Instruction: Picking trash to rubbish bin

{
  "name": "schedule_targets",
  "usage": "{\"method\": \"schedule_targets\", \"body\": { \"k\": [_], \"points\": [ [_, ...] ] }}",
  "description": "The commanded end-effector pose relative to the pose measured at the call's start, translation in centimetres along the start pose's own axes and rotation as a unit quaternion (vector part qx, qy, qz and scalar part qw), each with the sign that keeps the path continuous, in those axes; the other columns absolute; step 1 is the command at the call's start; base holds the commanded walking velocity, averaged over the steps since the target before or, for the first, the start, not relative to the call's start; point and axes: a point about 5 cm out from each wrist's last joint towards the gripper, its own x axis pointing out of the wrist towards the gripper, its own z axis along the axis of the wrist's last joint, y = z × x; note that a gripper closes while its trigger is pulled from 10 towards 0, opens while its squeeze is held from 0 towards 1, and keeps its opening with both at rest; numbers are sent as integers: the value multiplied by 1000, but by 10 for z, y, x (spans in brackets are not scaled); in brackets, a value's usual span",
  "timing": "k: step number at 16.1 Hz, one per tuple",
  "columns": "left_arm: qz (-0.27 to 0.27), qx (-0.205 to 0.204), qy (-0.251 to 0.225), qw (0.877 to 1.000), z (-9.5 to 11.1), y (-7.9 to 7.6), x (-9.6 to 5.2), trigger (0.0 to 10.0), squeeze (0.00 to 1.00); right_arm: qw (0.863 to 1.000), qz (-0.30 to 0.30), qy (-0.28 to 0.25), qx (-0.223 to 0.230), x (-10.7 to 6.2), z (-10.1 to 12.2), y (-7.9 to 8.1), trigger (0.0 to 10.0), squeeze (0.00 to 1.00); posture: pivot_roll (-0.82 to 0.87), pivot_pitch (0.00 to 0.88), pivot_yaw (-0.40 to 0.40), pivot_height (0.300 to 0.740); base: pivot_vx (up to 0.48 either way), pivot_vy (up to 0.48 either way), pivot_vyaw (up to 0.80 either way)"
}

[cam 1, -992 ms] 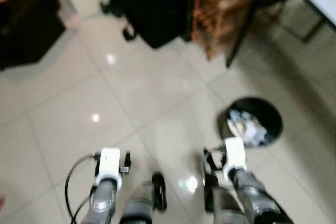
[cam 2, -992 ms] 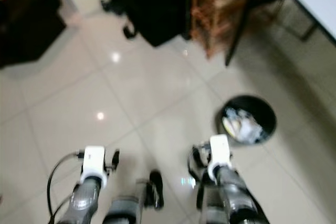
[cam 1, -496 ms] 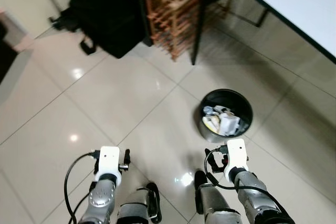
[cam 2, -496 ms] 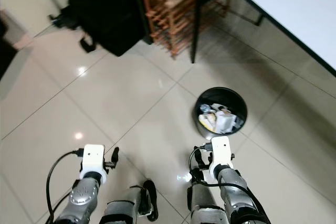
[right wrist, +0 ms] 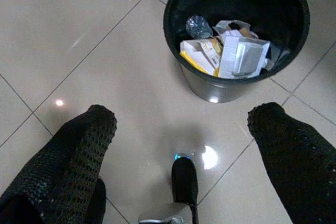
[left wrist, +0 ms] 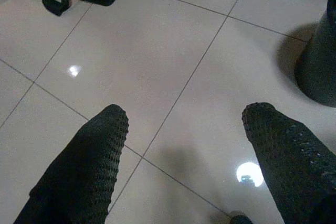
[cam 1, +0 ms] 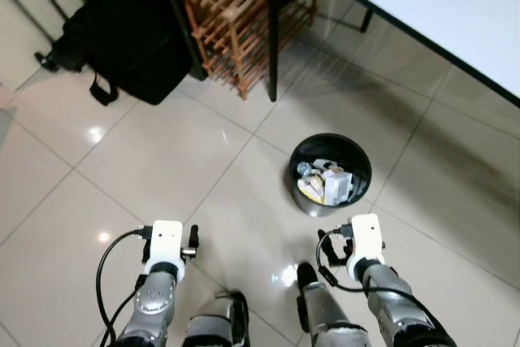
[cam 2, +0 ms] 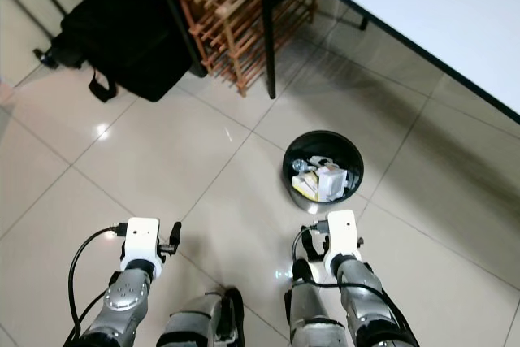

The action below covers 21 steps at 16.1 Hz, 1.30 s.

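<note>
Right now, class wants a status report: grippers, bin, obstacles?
Left gripper open, nothing held. Right gripper open, nothing held. Rubbish bin just ahead, trash inside. Bare tile floor between.

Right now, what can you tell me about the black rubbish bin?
The rubbish bin is a round black bucket, shiny like plastic, standing upright on the pale tiled floor just ahead of the right end effector, near the white table. It has no lid. It holds crumpled white and yellow cartons and papers and something clear. Nothing touches it from outside.
</note>
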Motion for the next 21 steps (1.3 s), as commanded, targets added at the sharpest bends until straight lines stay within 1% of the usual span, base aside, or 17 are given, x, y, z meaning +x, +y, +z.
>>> {"method": "schedule_targets", "body": {
  "k": [1, 8, 10, 11, 12, 14, 21],
  "points": [
    [5, 19, 41, 999, -18, 4, -9, 10000, 0, 1000, -1, 28, 6, -5, -14, 2, 10000, 0, 44, 332, 114, 740, 0, 0, -800],
    [7, 25, 44, 999, -19, 3, -9, 10000, 0, 1000, -1, 29, 5, -5, -15, 3, 10000, 0, 45, 332, 111, 740, 0, 0, -800],
    [9, 35, 48, 998, -20, 4, -9, 10000, 0, 1000, 0, 29, 5, -5, -15, 2, 10000, 0, 45, 332, 112, 740, 0, -463, -800],
    [14, 22, 50, 998, -20, 4, -9, 10000, 0, 1000, -1, 28, 5, -5, -15, 2, 10000, 0, 45, 332, 112, 740, 0, 0, -800],
    [15, 19, 49, 998, -20, 4, -9, 10000, 0, 1000, -1, 28, 5, -5, -14, 2, 10000, 0, 45, 333, 111, 740, 0, 0, -800],
    [12, 26, 48, 998, -20, 4, -9, 10000, 0, 1000, -1, 28, 5, -4, -14, 2, 10000, 0, 45, 333, 112, 740, 0, 0, -800],
    [14, 27, 46, 998, -19, 5, -8, 10000, 0, 1000, 0, 27, 6, -4, -14, 3, 10000, 0, 44, 329, 117, 740, 0, 0, -800]
  ]
}}
